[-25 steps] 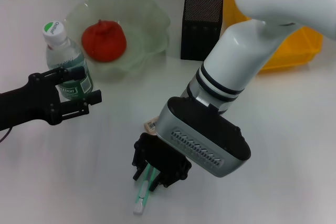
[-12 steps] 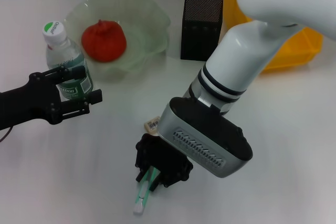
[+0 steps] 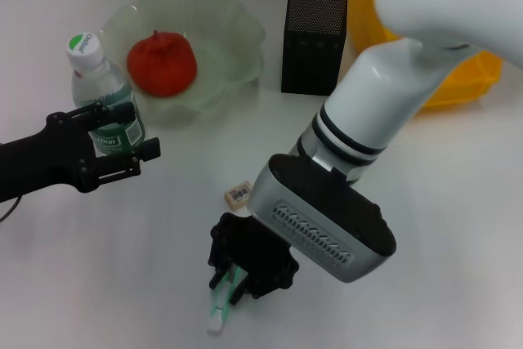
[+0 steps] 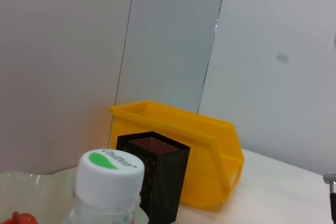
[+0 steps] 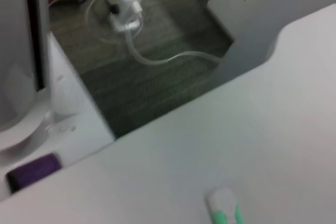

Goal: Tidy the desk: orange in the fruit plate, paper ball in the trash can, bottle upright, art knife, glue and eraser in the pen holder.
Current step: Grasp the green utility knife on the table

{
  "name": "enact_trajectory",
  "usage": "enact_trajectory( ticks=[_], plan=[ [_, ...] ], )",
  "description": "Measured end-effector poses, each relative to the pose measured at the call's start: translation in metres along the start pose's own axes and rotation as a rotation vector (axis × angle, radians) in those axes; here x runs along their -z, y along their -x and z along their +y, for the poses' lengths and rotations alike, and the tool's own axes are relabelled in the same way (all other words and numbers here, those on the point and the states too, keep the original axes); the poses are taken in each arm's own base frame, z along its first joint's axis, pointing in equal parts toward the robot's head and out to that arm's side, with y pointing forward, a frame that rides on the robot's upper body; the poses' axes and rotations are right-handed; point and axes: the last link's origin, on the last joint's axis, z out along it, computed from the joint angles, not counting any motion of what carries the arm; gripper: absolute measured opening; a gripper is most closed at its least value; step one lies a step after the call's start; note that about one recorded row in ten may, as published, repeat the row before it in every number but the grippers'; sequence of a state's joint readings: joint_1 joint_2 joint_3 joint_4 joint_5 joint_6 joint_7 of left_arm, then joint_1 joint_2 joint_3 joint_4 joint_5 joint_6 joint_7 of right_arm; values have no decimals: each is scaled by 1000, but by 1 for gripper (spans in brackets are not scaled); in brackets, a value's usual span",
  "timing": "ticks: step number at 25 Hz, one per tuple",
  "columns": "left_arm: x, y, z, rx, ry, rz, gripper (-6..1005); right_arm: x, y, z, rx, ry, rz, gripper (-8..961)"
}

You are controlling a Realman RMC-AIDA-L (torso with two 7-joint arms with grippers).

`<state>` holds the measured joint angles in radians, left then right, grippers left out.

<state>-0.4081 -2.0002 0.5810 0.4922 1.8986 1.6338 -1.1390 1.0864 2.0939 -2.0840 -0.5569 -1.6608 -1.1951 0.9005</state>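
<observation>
Near the front edge of the white table lies the green and white art knife. The right hand is down on it, pinching it between its black fingers. Just beside sits the small eraser. Farther back, the left hand is open beside the upright bottle. The orange sits in the fruit plate, near the black pen holder.

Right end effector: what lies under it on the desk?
A green-and-white art knife lies under the right end effector, its white end poking out toward the desk's near edge. Its upper part is covered.
</observation>
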Motion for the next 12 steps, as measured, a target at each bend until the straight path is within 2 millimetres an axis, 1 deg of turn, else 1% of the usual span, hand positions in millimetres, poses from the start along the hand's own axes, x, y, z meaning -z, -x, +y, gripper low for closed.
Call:
enact_trajectory(
  ticks=[2, 4, 5, 7, 8, 9, 10, 11, 12],
  plan=[
    [1, -1, -1, -3, -5, 3, 771, 1, 1, 0, -22, -43, -26, 245],
    [5, -3, -4, -7, -12, 0, 771, 10, 1, 0, -60, -143, -70, 245],
    [5, -3, -4, -7, -12, 0, 771, 10, 1, 0, -60, -143, -70, 245],
    [7, -6, -7, -8, -16, -4, 771, 18, 0, 1, -87, -188, -93, 245],
    [8, -7, -7, -9, -18, -5, 771, 23, -1, 3, -101, -205, -105, 245],
    [10, -10, -9, -11, -22, -7, 771, 33, -2, 10, -122, -212, -131, 245],
    [10, -10, -9, -11, -22, -7, 771, 33, -2, 10, -122, -212, -131, 246],
    [10, -10, -10, -11, -23, -8, 771, 41, -2, 17, -139, -209, -159, 246],
    [11, -11, -10, -11, -25, -9, 771, 41, -2, 17, -139, -209, -159, 246]
  ],
)
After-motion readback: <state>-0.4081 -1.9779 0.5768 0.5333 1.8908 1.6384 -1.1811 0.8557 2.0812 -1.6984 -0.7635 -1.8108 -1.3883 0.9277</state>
